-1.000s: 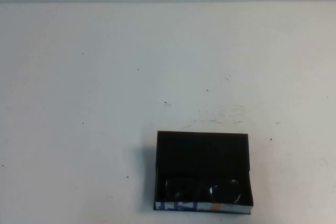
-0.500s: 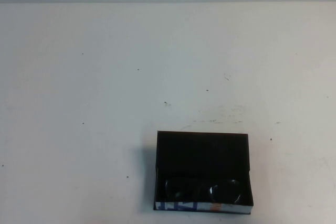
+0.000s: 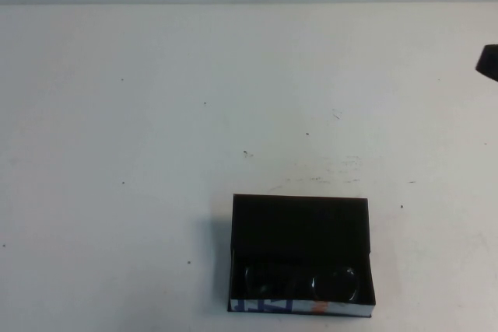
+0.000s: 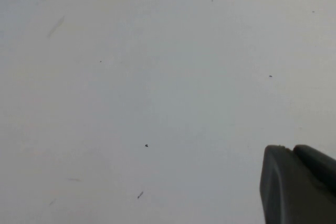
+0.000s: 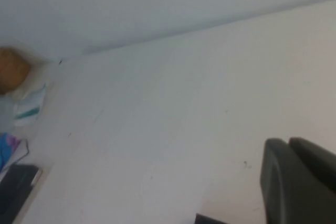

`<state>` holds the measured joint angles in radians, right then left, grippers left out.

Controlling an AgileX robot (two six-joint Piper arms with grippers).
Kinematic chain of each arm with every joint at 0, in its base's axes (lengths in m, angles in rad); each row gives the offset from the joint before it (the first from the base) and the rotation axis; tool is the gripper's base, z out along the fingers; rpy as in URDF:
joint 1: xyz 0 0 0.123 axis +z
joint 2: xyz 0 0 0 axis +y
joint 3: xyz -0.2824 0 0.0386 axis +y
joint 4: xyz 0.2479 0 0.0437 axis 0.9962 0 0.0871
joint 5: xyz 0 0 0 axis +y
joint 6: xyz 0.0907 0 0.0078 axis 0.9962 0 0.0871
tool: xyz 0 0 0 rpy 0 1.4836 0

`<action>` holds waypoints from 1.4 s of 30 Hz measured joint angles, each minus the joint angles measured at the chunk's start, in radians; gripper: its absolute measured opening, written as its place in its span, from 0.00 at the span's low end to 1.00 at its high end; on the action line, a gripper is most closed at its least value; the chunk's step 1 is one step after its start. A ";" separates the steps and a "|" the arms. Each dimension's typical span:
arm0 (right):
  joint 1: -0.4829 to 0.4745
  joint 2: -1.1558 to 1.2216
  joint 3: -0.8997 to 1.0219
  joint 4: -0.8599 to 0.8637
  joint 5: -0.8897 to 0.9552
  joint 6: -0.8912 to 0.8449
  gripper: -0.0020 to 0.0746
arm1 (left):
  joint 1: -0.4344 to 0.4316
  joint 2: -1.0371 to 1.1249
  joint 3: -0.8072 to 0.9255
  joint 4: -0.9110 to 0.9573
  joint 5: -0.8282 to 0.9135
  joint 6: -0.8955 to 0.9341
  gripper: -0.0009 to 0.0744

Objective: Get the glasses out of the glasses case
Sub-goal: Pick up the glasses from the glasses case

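Observation:
The glasses case [image 3: 299, 223] is a flat black box with a white, blue-printed front edge. It lies open near the table's front edge, right of middle. The black glasses [image 3: 299, 279] lie inside it along the near side, lenses up. A dark tip of my right gripper [image 3: 489, 61] shows at the far right edge, well away from the case. In the right wrist view its fingers [image 5: 287, 141] are pressed together and empty, with a corner of the case [image 5: 210, 219] below. My left gripper [image 4: 290, 149] is shut and empty over bare table and is out of the high view.
The white table [image 3: 156, 114] has small dark specks and faint scuffs [image 3: 334, 167] behind the case. In the right wrist view, an orange object [image 5: 11, 69], coloured packaging [image 5: 10, 148] and a dark flat item [image 5: 16, 187] sit at one side.
A dark part of my right gripper has come into view at the right edge of the high view. The case and glasses have not moved.

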<state>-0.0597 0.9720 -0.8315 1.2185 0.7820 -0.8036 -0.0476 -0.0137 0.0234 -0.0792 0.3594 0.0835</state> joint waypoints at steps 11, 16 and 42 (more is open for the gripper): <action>0.221 0.220 -0.181 -0.507 0.159 0.163 0.00 | 0.000 0.000 0.000 0.000 0.000 0.000 0.01; 0.404 0.282 -0.212 -0.854 0.197 0.348 0.00 | 0.000 0.000 0.000 0.000 0.000 0.000 0.01; 0.851 0.690 -0.518 -1.218 0.361 0.346 0.04 | 0.000 0.000 0.000 0.000 0.000 0.000 0.01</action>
<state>0.7913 1.6624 -1.3494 0.0000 1.1428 -0.4572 -0.0476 -0.0137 0.0234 -0.0792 0.3594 0.0835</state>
